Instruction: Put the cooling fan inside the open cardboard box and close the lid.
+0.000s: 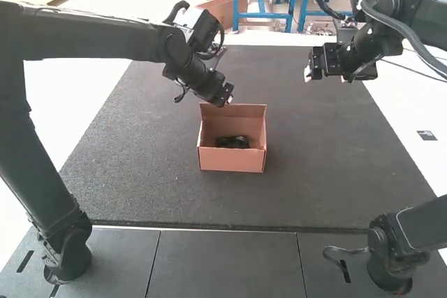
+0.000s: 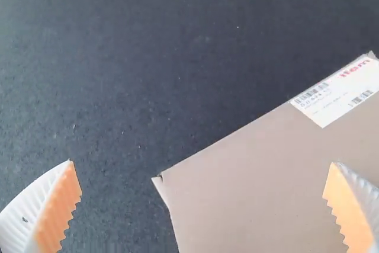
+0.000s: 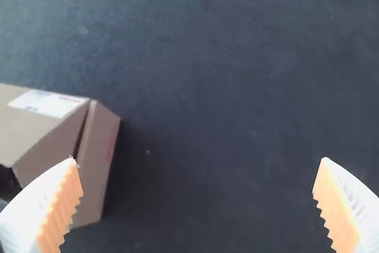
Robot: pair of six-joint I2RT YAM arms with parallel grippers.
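The open cardboard box (image 1: 232, 158) sits mid-way on the dark mat (image 1: 140, 144), its lid flap (image 1: 232, 111) standing up at the far side. The black cooling fan (image 1: 232, 142) lies inside on the box floor. The left gripper (image 1: 222, 97) hangs at the flap's far-left corner. Its orange-padded fingers (image 2: 59, 205) are spread wide and grip nothing, and the flap's brown surface lies between them. Whether they touch it I cannot tell. The right gripper (image 1: 309, 69) hovers well apart from the box, over bare mat, its fingers (image 3: 59, 205) equally wide and empty.
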